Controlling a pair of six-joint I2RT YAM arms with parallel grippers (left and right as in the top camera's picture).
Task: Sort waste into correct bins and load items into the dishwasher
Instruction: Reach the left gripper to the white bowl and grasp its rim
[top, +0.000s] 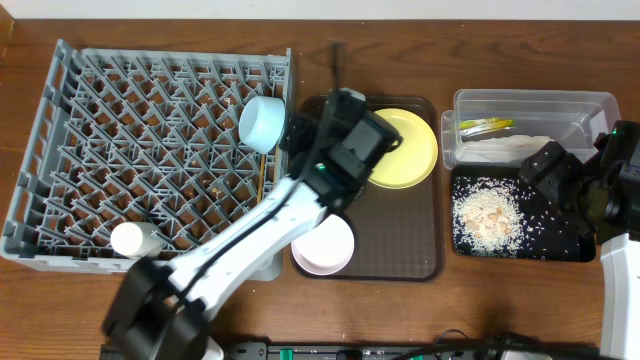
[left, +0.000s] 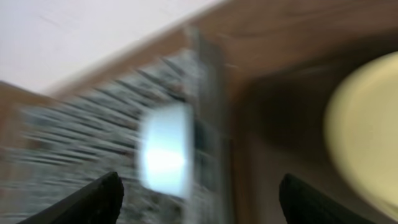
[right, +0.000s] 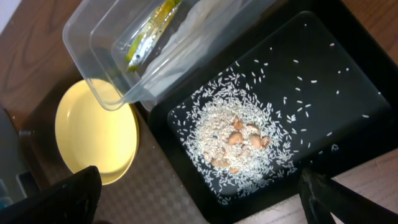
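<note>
Light blue bowl sits on its side at the dish rack's right edge, apparently peg-held for washing; left gripper and right gripper both wide, empty.

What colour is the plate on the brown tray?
Yellow; the plate shows best in the overhead view.

Grey plastic rack; clear glossy tub; matt black tray; wood-grain table.
</note>
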